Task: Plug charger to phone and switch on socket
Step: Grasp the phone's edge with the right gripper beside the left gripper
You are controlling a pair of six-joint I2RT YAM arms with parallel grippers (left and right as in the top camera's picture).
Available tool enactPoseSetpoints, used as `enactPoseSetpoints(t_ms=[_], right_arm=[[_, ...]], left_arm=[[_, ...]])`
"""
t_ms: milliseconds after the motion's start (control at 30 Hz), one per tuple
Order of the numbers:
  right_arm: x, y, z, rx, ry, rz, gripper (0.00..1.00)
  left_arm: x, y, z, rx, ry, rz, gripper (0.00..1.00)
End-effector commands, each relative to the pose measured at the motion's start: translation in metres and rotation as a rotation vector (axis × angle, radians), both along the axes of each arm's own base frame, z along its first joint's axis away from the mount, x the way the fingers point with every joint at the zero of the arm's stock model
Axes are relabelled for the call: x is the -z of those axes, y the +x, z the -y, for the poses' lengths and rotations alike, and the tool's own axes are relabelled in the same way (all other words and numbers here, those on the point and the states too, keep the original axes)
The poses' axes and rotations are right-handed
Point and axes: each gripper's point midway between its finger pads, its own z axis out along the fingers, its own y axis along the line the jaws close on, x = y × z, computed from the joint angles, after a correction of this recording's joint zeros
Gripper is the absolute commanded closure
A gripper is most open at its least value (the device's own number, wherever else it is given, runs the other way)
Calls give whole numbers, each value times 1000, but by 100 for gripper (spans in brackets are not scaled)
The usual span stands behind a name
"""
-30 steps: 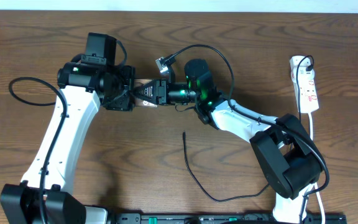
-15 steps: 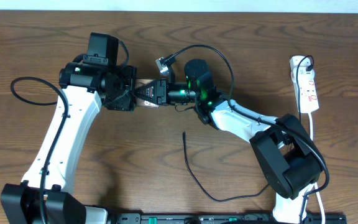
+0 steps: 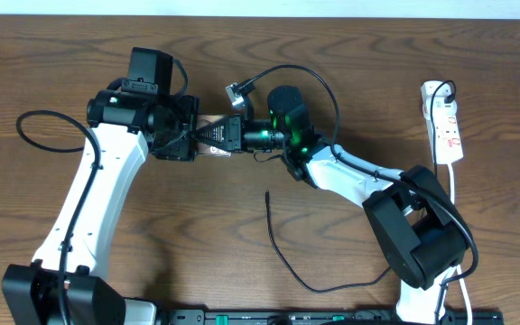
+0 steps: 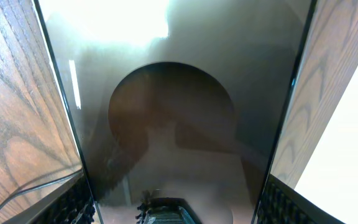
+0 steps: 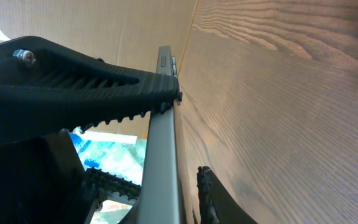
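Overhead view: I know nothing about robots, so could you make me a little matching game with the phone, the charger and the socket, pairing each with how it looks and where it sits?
Things:
1. phone
2. charger
3. socket

Descriptions:
A. white strip with red switches, off to one side, away from the other two
B. flat and dark, gripped in the middle of the scene
C. thin black cable lying loose on the table, its tip plugged into nothing

Pairs: 1-B; 2-C; 3-A
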Motion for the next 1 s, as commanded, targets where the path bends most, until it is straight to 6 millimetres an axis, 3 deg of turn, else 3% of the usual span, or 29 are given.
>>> enactPoseSetpoints(t_ms=[0,133,233,300,567,967], right_arm=[[-6,-1,-5,-6,7,15,87],[-6,-1,-5,-7,8,15,90],[-6,-1,-5,-7,7,14,90],[-7,-1,-5,-10,9,15,90],[-7,-2,-5,-14,9,14,95],[-7,-2,-5,-14,9,14,97]], left_arm=[[0,0,1,-1,2,1,93],[0,0,1,-1,1,0,92],[0,0,1,-1,1,0,83],[0,0,1,-1,2,0,71],[0,0,1,-1,2,0,48],[0,0,1,2,3,-3,25]])
